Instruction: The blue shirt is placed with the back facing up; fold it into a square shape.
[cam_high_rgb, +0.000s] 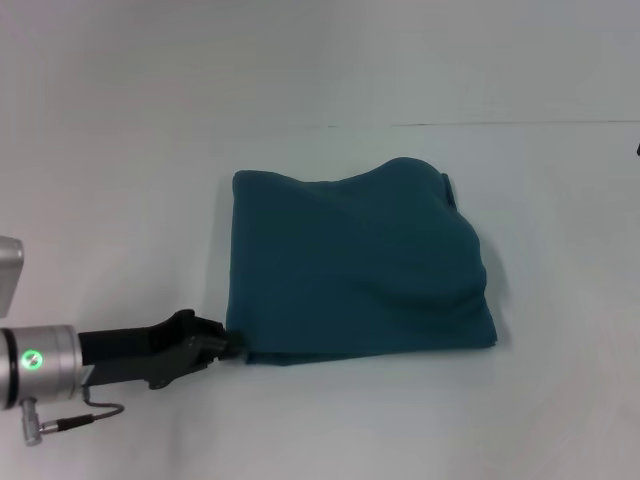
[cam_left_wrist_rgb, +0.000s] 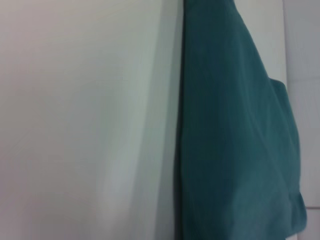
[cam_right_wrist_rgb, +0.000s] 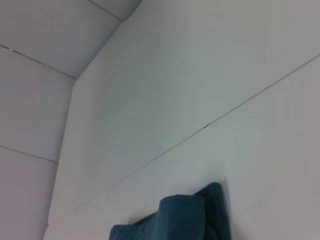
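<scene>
The blue shirt (cam_high_rgb: 360, 265) lies folded into a rough square in the middle of the white table (cam_high_rgb: 130, 200). Its far right corner is puffed up and uneven. My left gripper (cam_high_rgb: 232, 345) is low at the shirt's near left corner and touches the fabric edge there. The left wrist view shows the shirt (cam_left_wrist_rgb: 230, 140) as a long teal band beside bare table. In the right wrist view only a folded corner of the shirt (cam_right_wrist_rgb: 175, 220) shows. The right gripper is out of view.
The white table stretches on all sides of the shirt. A thin seam line (cam_high_rgb: 520, 123) runs across the far part of the table. A small dark shape (cam_high_rgb: 637, 150) sits at the right edge of the head view.
</scene>
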